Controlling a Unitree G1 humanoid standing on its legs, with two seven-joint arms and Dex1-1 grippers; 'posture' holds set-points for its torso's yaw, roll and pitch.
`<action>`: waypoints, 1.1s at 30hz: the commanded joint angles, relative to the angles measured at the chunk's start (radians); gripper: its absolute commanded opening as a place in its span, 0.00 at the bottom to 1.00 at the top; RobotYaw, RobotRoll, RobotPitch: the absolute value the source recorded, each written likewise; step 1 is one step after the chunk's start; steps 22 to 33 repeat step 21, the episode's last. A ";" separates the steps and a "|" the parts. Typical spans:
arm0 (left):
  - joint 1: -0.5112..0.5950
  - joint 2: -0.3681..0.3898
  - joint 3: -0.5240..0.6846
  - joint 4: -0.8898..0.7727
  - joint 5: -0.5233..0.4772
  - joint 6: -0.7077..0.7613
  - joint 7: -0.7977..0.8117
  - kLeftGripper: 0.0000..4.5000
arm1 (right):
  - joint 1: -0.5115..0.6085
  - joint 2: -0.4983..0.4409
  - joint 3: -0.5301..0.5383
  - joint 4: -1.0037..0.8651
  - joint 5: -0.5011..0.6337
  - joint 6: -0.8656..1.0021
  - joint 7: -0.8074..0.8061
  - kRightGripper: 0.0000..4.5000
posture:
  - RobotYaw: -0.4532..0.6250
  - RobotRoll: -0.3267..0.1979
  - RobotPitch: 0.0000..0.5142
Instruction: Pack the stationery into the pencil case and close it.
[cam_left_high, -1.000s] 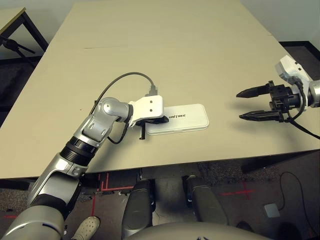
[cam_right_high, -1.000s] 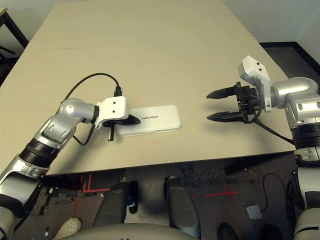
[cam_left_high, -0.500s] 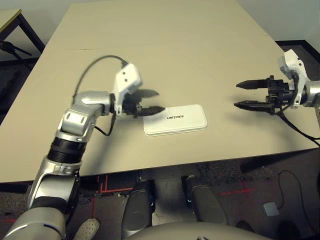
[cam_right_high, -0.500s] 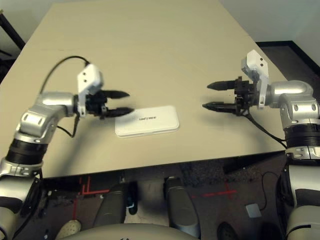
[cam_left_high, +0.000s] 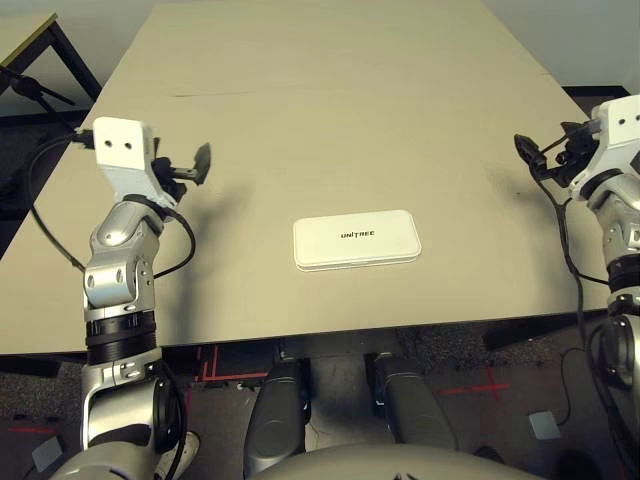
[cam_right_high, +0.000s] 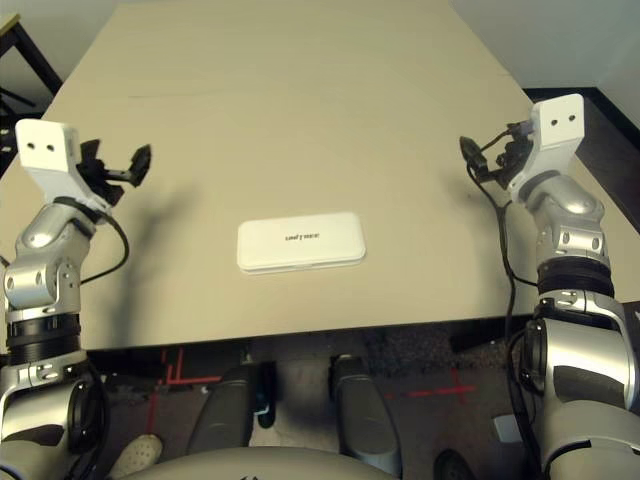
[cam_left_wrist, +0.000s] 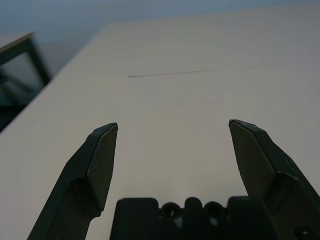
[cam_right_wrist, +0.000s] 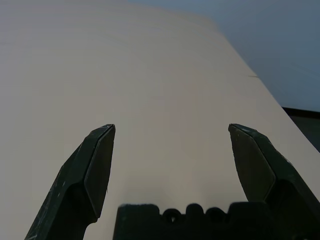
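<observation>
- Pencil case (cam_left_high: 356, 240): you see it shut, flat on the bench (cam_left_high: 330, 120), lower centre of frame, long axis running left-right.
- Left gripper (cam_left_wrist: 172, 150): raised at left, jaws open, empty.
- Right gripper (cam_right_wrist: 170, 152): raised at right, jaws open, empty.

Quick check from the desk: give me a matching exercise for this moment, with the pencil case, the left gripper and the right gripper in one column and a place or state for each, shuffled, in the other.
Things:
1. pencil case
2. left gripper
3. right gripper

Places or states:
A. open, raised at the table's right edge
B. shut, lying flat near the middle of the table's front edge
C. open, raised over the table's left side

Pairs: 1-B, 2-C, 3-A
</observation>
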 joint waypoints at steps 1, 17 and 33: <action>0.034 -0.016 0.022 0.002 0.017 -0.039 0.062 0.99 | -0.001 0.015 -0.038 0.051 0.006 -0.037 -0.071 1.00 | 0.39 0.62 0.26; 0.041 -0.053 0.010 0.065 0.029 -0.171 0.173 0.99 | -0.052 0.030 -0.058 0.210 0.002 -0.088 -0.117 1.00 | 0.39 0.62 0.27; 0.076 -0.056 -0.014 0.042 0.033 -0.182 0.152 0.99 | -0.035 0.037 -0.057 0.200 0.003 -0.098 -0.109 1.00 | 0.39 0.62 0.26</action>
